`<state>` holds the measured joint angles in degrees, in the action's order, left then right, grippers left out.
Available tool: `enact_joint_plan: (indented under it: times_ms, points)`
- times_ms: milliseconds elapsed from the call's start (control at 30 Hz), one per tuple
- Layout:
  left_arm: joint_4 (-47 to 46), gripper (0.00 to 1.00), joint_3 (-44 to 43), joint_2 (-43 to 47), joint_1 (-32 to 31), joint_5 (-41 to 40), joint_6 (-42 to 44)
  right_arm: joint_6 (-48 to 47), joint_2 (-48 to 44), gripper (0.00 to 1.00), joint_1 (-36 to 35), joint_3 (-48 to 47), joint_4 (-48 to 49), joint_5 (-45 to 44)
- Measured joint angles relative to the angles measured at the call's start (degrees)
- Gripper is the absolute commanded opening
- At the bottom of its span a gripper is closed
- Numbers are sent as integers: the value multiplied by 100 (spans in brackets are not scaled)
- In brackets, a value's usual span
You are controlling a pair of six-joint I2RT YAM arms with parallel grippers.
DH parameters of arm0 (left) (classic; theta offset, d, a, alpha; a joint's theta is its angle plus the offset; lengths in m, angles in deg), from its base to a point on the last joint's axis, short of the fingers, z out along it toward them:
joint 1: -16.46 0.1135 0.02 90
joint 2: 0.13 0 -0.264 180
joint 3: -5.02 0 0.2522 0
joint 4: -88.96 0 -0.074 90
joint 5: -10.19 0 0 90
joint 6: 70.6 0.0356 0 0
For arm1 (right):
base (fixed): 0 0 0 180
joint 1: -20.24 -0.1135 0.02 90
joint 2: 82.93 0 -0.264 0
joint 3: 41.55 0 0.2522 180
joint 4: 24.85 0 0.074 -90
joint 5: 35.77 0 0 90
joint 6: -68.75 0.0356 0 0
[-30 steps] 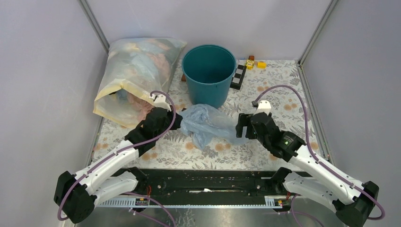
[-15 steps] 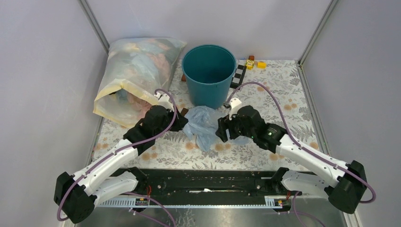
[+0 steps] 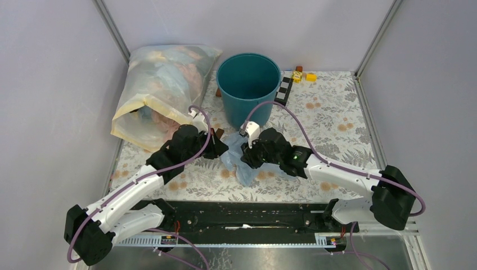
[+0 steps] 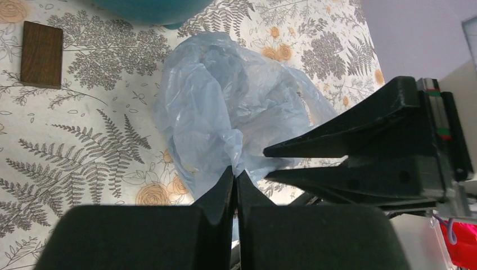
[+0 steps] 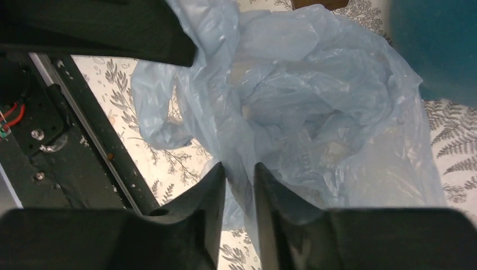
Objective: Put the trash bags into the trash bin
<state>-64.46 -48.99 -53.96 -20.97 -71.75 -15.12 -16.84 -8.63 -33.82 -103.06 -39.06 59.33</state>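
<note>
The trash bag, thin pale blue crinkly film, lies crumpled on the floral mat just in front of the trash bin, a round dark teal bucket standing upright. My left gripper is shut on the bag's left edge; in the left wrist view its tips pinch a fold of the bag. My right gripper sits on top of the bag. In the right wrist view its jaws stand narrow with a fold of the film caught between them. The bin's wall shows at the upper right.
A large cloudy stuffed bag lies at the back left beside the bin. A small brown wooden block rests on the mat near the bag. A checkered strip and small yellow toys lie right of the bin. A black rail runs along the near edge.
My right arm has swung left over the bag and its jaws have closed from wide open onto the film. The bag is bunched tighter. The left gripper stayed shut but moved a little to the right.
</note>
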Motion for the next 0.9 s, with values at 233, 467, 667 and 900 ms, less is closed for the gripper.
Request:
enact_joint_plan:
  times_ms: [233, 467, 667, 900]
  points:
    - [142, 84, -31, 68, -2, 90, 101, 55, 96, 0, -11, -48, 177, -140]
    - [249, 98, 173, 765, -2, -157, 157, 496, -243, 0, -13, -363, -184, -638]
    - [20, 90, 531, 1156, -2, -7, 164, 911, -175, 0, -13, -883, -623, -868]
    - [-186, 71, 656, 756, -48, 66, 188, 1196, -131, 0, -15, -890, -848, -894]
